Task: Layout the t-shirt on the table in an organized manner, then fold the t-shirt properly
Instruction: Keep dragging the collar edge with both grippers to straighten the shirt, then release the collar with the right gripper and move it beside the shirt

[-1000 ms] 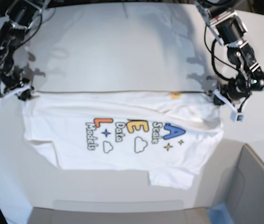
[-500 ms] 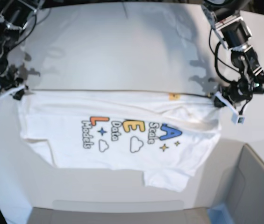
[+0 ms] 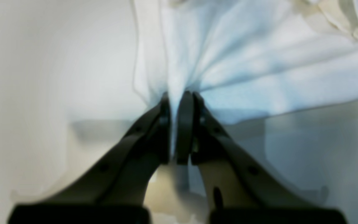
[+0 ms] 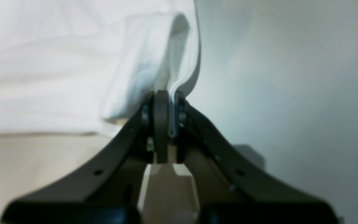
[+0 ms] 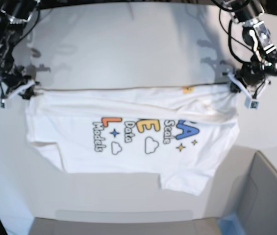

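Note:
The white t-shirt (image 5: 128, 137) hangs print-side toward the base camera, its top edge stretched taut between my two grippers above the table (image 5: 128, 49). A small yellow neck tag (image 5: 187, 90) shows on that edge. On the base view's right, my left gripper (image 5: 232, 87) is shut on one corner of the t-shirt (image 3: 228, 62); its fingertips (image 3: 185, 102) pinch bunched cloth. Over at the left, my right gripper (image 5: 30, 91) is shut on the other corner, where a folded hem (image 4: 179, 62) sits between its pads (image 4: 160, 105). The lower edge of the cloth lies uneven, with one sleeve hanging lowest.
A grey box with a blue edge (image 5: 261, 200) stands at the bottom right, close to the shirt's lower corner. The table's curved near edge (image 5: 123, 215) runs below the shirt. Arm cables hang near both top corners.
Both arms have moved up and away from the camera and drawn the shirt's top edge higher and tighter. The shirt swung left, then back right. The right gripper has closed further on its corner.

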Robot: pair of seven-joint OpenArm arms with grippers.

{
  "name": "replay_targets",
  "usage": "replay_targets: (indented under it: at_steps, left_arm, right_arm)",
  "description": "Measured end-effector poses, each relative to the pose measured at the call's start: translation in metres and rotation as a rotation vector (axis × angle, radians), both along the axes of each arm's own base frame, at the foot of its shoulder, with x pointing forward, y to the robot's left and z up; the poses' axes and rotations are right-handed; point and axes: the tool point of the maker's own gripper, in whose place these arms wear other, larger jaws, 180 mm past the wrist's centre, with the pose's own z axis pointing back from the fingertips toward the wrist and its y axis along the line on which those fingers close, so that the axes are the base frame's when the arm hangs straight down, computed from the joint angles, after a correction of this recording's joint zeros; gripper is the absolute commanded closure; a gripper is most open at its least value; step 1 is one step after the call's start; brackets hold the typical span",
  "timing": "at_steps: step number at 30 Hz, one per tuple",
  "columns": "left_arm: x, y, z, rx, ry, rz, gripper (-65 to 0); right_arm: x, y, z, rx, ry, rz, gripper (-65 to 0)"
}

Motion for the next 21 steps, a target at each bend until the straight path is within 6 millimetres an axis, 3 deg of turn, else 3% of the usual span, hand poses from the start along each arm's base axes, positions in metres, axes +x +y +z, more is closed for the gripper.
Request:
replay_targets:
  at_steps: [6, 10, 17, 21]
  left_arm:
    - [-0.031, 0.002, -0.002, 0.030, 0.032, -0.019, 0.0]
    - [-0.048, 0.004, -0.003, 0.045, 0.043, -0.027, 0.0]
    - [-0.066, 0.012, -0.004, 0.052, 0.060, -0.037, 0.0]
    - [-0.075, 0.022, -0.002, 0.073, 0.076, -0.056, 0.0]
  right_arm:
    - [-0.023, 0.016, -0.002, -0.014, 0.005, 0.074, 0.0]
    - [-0.032, 0.016, -0.003, -0.014, 0.009, 0.078, 0.0]
    - [-0.048, -0.015, -0.001, -0.043, 0.030, 0.009, 0.0]
    - [-0.055, -0.021, -0.002, -0.055, 0.040, 0.006, 0.0]
